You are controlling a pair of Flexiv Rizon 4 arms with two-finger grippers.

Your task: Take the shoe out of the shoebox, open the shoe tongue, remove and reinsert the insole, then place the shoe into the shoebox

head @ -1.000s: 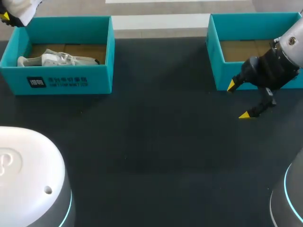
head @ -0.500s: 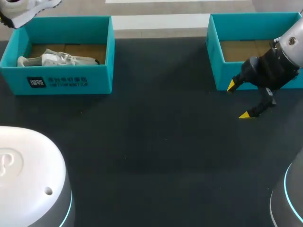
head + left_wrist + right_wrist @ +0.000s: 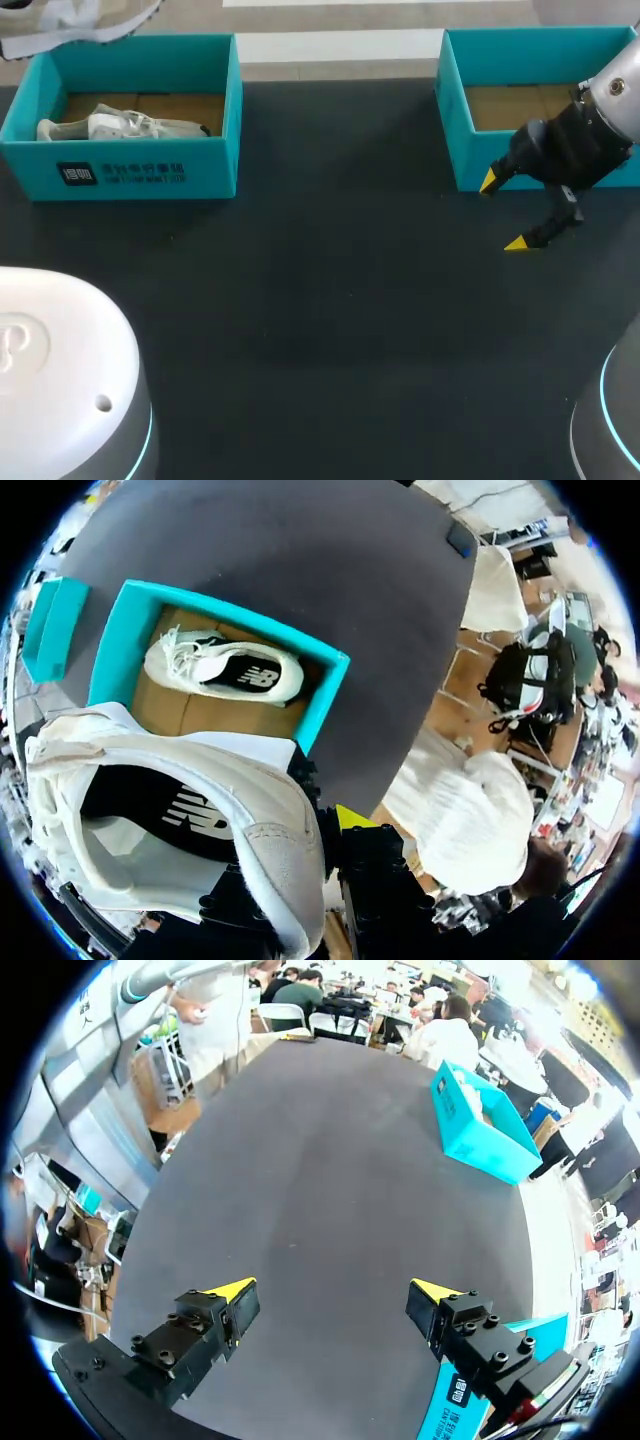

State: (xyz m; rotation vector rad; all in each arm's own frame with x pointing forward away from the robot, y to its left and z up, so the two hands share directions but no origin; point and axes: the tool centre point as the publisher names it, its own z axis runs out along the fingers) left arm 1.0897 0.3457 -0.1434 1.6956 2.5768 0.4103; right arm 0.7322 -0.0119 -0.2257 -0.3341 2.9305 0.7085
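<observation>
White shoe [image 3: 170, 825] within left claw [image 3: 322, 830]

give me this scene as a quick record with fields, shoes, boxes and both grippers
lifted shoe: white, held in the air near the far left corner of the left shoebox
left gripper: shut on lifted shoe; only one yellow tip shows
second shoe: white, lying inside left shoebox
left shoebox: teal, open, on the dark table
right shoebox: teal, open, no shoe in the part that shows
right gripper: open, empty, in front of right shoebox's near wall
</observation>
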